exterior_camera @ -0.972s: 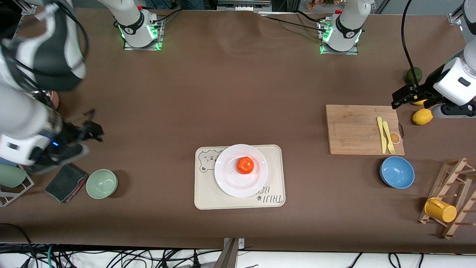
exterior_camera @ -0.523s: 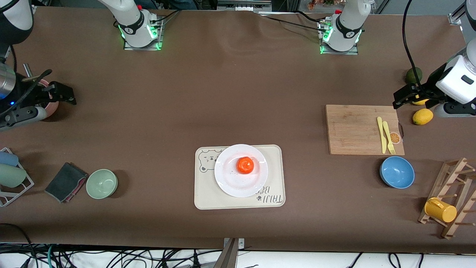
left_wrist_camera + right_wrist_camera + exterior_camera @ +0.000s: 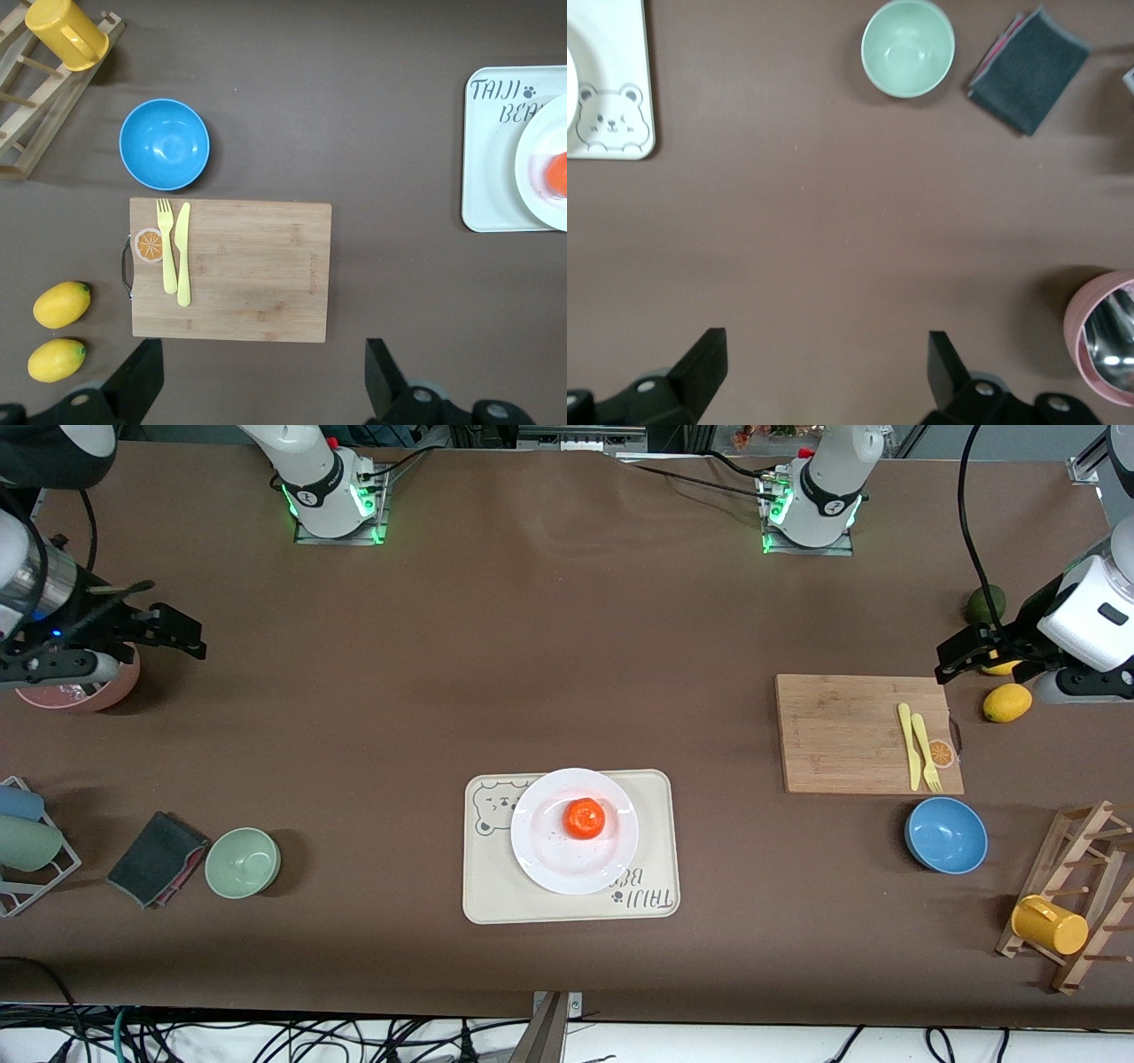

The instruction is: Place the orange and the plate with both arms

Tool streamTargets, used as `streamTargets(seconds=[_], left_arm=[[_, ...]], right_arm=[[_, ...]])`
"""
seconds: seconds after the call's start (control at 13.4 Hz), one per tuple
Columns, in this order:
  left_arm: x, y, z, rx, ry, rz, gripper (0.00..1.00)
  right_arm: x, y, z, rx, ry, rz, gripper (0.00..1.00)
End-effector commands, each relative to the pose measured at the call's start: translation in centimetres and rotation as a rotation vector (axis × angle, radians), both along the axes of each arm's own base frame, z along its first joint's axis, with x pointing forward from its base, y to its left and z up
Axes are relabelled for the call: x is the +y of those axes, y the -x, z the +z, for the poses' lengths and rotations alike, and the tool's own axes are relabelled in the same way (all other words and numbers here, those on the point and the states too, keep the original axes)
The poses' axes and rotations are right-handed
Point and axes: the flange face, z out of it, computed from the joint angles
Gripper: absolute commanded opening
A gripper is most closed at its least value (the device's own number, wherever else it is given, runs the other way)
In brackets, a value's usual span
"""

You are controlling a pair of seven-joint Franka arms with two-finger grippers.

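The orange (image 3: 585,818) sits on the white plate (image 3: 545,855), which rests on the cream bear-printed tray (image 3: 493,887) in the middle of the table. The orange (image 3: 559,174) and plate (image 3: 535,146) also show at the edge of the left wrist view. My left gripper (image 3: 961,657) is open and empty, over the table by the cutting board's corner; it also shows in the left wrist view (image 3: 263,359). My right gripper (image 3: 177,636) is open and empty over bare table beside the pink bowl (image 3: 84,691); it also shows in the right wrist view (image 3: 827,359).
A wooden cutting board (image 3: 850,731) with a yellow knife and fork, a blue bowl (image 3: 945,834), two lemons (image 3: 62,304), a dark green fruit (image 3: 985,605) and a rack with a yellow mug (image 3: 1049,924) lie toward the left arm's end. A green bowl (image 3: 243,862) and grey cloth (image 3: 158,858) lie toward the right arm's end.
My right arm has swung from above the cloth and green bowl toward the robots' side, to beside the pink bowl. The left arm has barely moved. Orange and plate have stayed put.
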Motion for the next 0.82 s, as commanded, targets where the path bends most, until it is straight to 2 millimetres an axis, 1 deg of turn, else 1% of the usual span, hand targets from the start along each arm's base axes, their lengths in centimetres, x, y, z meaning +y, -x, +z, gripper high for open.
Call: streamTargets(seconds=[0.0,0.07,0.15,0.22,0.3,0.37,0.6,0.75], left_arm=[[-0.1,-0.1,0.7,-0.002,0.021,-0.003,1.0],[0.0,-0.1,0.7,-0.003,0.019,-0.002,1.0],[0.0,0.0,0.8,-0.005,0.021,-0.002,1.0],[0.0,0.0,0.8,-0.005,0.021,-0.002,1.0],[0.0,0.0,0.8,-0.005,0.021,-0.002,1.0],[-0.1,-0.1,0.7,-0.003,0.021,-0.003,1.0],[-0.2,0.0,0.8,-0.005,0.021,-0.005,1.0],[-0.2,0.0,0.8,-0.005,0.022,-0.005,1.0]], right_arm=[[-2.5,0.4,0.7,-0.006,-0.005,-0.066,1.0],[-2.8,0.4,0.6,0.0,-0.01,-0.066,1.0],[-2.5,0.0,1.2,-0.012,-0.004,-0.064,1.0],[-2.4,-0.4,1.0,-0.01,-0.002,-0.058,1.0],[-2.4,-0.5,1.0,-0.01,-0.01,-0.06,1.0],[-2.7,-0.7,0.4,0.002,-0.009,-0.074,1.0],[-2.7,-0.7,0.4,0.001,-0.009,-0.078,1.0],[-2.3,-0.7,0.5,-0.001,-0.009,-0.069,1.0]])
